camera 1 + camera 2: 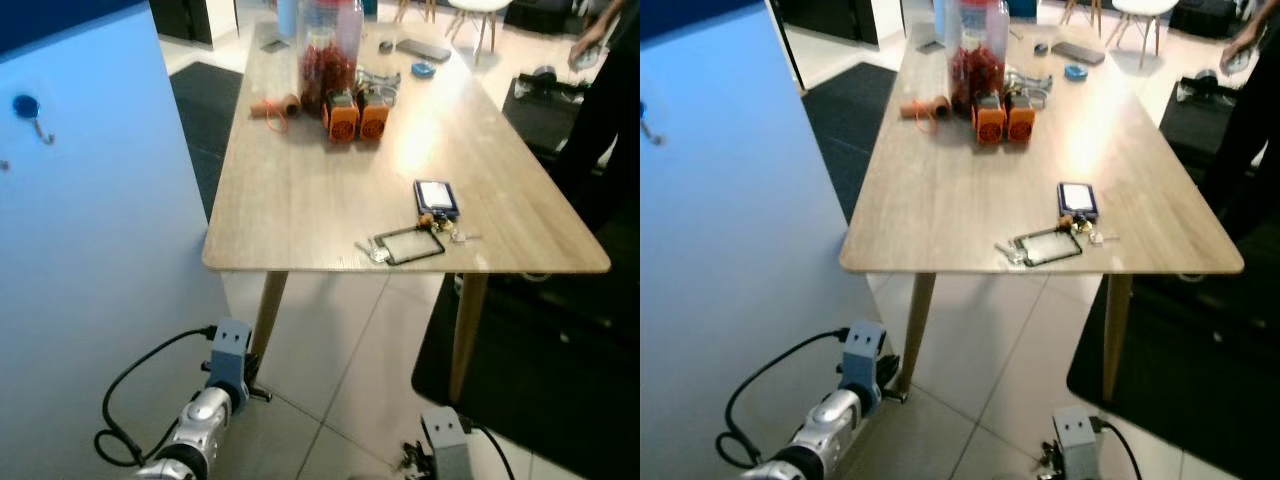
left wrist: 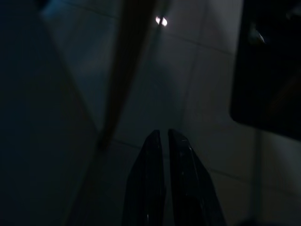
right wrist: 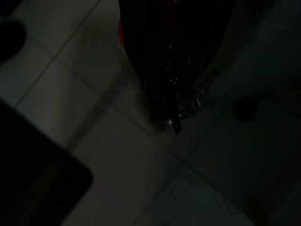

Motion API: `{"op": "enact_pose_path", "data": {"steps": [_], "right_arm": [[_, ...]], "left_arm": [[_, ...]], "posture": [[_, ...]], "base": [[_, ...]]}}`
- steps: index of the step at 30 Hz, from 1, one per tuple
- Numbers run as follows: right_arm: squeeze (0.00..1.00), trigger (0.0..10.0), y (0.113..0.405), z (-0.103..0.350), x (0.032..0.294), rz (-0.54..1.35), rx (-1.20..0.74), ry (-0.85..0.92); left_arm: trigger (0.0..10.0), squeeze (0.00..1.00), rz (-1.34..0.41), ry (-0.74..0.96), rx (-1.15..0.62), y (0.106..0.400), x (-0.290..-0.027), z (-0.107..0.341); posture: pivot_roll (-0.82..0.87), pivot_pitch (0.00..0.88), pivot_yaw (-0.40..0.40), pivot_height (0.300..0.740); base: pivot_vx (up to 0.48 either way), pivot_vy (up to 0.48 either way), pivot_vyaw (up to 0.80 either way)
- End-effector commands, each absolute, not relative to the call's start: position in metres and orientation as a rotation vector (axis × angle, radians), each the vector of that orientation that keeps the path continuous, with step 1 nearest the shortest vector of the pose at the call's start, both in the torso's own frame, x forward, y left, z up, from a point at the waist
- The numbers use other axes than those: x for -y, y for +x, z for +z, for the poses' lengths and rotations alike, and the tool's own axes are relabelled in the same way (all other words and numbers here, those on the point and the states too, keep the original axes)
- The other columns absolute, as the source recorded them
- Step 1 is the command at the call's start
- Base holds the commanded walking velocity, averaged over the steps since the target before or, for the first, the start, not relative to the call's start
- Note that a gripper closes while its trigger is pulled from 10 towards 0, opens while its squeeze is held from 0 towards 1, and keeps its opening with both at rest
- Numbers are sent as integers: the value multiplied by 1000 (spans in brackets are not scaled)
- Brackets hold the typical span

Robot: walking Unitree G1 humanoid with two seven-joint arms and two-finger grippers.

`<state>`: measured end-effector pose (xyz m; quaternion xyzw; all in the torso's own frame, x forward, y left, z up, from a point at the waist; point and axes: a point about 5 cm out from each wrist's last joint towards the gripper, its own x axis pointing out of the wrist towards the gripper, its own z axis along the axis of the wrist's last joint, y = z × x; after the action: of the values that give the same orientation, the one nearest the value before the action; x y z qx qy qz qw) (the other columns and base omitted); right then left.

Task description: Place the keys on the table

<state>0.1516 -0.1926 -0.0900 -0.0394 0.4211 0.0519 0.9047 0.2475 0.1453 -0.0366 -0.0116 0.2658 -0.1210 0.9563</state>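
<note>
Biggest thing first: the pale blue cabinet [image 1: 90,200] stands right beside the left arm [image 1: 215,400], which hangs idle low by the floor. The long wooden table [image 1: 320,200] stretches ahead of and well above both grippers. A dark mat [image 1: 560,400] lies on the tiles just off the right arm's [image 1: 445,440] outer side, and a person in dark clothing [image 1: 600,90] stands far beyond it, past the table's far right edge. On the tabletop, well away from either gripper, a tall jar [image 1: 328,50] of red contents has two orange objects [image 1: 356,115] just before it. Nearer the front edge, above the right arm, lie a small blue device [image 1: 436,196] and a black-framed clear card [image 1: 408,245]. The left gripper [image 2: 163,136] points at the tiles beside a table leg, its fingers pressed nearly together on nothing. The right gripper [image 3: 164,120] hangs over the floor, fingers clamped, and the keys [image 3: 188,106] glint at its tips, a ring and a key end poking out, not yet on the table.
</note>
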Motion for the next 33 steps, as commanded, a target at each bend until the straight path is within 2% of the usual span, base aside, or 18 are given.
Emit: {"op": "enact_pose_path", "data": {"steps": [1,11,33], "right_arm": [[0,10000,151,-91,185,120,-866,-63],[0,10000,149,-92,184,128,-869,-62],[0,10000,146,-93,184,132,-885,-71]], "left_arm": [[10000,0,-225,-22,-565,239,-152,-43],[10000,0,-230,-29,-568,238,-153,-43],[10000,0,-243,-28,-569,237,-152,-43]], "posture": [[20,57,-4,740],[22,57,-5,740],[23,35,-3,740]], "base": [[0,0,0],[0,-28,0],[0,-391,0]]}}
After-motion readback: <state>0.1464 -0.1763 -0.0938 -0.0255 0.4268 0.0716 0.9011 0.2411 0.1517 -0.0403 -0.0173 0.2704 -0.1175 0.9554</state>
